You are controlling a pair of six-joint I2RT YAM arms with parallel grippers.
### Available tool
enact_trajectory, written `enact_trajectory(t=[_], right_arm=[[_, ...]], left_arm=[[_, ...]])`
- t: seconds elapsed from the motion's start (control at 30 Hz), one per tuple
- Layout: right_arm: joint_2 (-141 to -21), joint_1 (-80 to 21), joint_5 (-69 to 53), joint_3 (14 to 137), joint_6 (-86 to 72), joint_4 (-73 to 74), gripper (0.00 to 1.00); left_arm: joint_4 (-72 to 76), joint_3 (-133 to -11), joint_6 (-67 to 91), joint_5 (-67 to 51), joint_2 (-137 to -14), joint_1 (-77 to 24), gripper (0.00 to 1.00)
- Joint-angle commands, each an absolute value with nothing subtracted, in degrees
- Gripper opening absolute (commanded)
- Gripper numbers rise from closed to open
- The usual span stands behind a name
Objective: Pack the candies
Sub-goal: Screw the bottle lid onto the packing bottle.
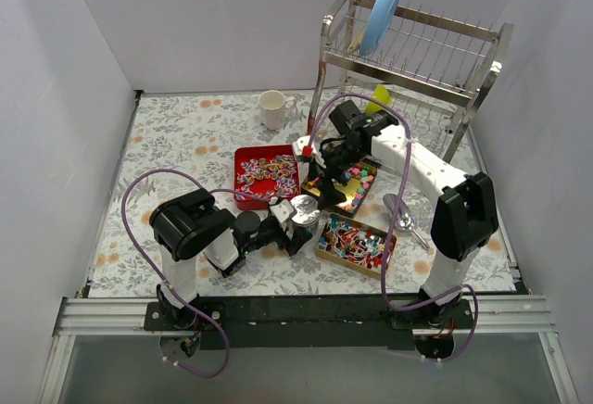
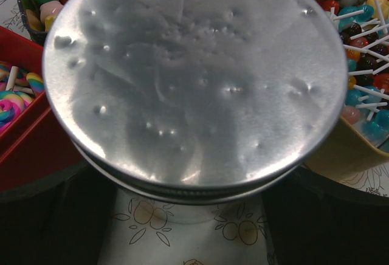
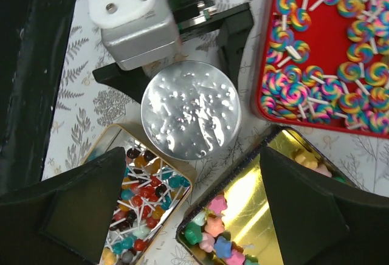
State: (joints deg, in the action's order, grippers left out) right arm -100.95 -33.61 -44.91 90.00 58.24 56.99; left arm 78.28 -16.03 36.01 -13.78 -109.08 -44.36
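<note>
Right gripper (image 3: 192, 153) jaws apart; left gripper (image 1: 291, 223) clamps silver tin (image 3: 190, 110), whose contents are hidden.

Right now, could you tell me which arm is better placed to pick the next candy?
Right, probably: the right jaws stand open above the star candies in the gold tray, whereas the left jaws are closed around the silver tin, steadying it.

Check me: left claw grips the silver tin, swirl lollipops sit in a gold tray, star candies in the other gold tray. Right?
No. The swirl lollipops sit in the red tray, not a gold one; the right wrist view shows it. The rest stands: the left claw grips the silver tin, and the star candies are in a gold tray.
</note>
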Motion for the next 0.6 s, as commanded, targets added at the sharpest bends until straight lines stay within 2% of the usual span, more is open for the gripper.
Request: enact_trajectory(t=[0.0,0.27,0.57], right_arm=[[-105.7,-36.9,-45.0,93.2,74.6,66.2,0.98],[-107.1,-41.2,-40.0,92.6,76.7,62.1,0.98],[-107.9,-41.7,-36.5,89.0,74.1,55.8,0.98]], left_arm=[[70.2,-15.1,37.3,-12.2,-110.4,-43.9,0.0],[70.4,-15.1,37.2,-12.2,-110.6,-43.9,0.0],[70.5,-15.2,37.3,-12.5,-110.8,-43.9,0.0]])
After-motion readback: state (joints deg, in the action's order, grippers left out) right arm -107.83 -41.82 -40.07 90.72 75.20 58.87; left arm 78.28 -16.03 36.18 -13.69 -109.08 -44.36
